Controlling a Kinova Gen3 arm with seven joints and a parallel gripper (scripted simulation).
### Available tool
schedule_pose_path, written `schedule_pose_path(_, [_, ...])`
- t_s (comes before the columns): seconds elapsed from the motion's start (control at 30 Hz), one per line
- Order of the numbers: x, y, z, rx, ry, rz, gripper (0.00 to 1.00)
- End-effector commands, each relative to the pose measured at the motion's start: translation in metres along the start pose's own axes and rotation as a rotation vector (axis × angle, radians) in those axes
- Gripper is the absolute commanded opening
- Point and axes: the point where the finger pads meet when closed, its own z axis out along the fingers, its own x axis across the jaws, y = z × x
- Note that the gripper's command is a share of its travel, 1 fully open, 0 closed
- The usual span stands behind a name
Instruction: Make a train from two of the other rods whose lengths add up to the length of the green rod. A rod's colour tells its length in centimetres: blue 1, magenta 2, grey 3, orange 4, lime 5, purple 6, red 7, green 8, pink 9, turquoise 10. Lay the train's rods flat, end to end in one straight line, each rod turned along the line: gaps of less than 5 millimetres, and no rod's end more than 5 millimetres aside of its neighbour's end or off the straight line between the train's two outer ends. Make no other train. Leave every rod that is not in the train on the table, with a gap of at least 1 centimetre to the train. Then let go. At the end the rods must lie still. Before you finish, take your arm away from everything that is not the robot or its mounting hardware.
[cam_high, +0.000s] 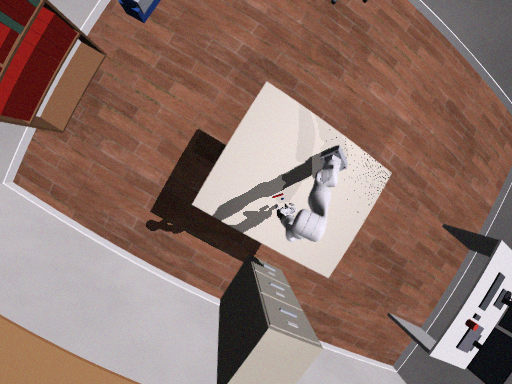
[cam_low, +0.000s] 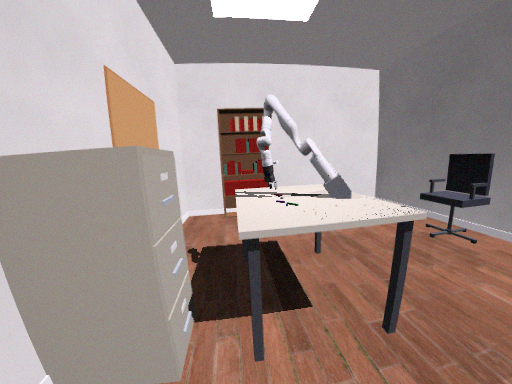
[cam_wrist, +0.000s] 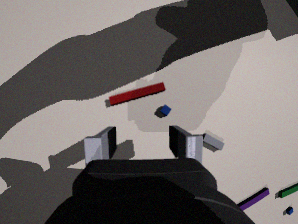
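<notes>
In the wrist view a red rod lies flat on the pale table, and a small blue rod lies just below its right end, a little apart from it. My gripper is open and empty above the table, with both rods just ahead of its fingertips. A short grey rod lies beside the right finger. A purple rod and a green rod lie at the lower right, near a second blue piece. In the top view the red rod shows next to the arm.
The arm's base is mounted on the table near its far edge and casts long shadows across it. A filing cabinet, a bookshelf and an office chair stand off the table.
</notes>
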Motion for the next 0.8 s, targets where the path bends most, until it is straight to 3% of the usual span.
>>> schedule_pose_path(0.0, [-0.0006,0.0004,-0.0006,-0.007,0.000,0.021,1.00])
schedule_pose_path(0.77, [-0.0024,0.0022,-0.0013,-0.033,0.001,0.125,1.00])
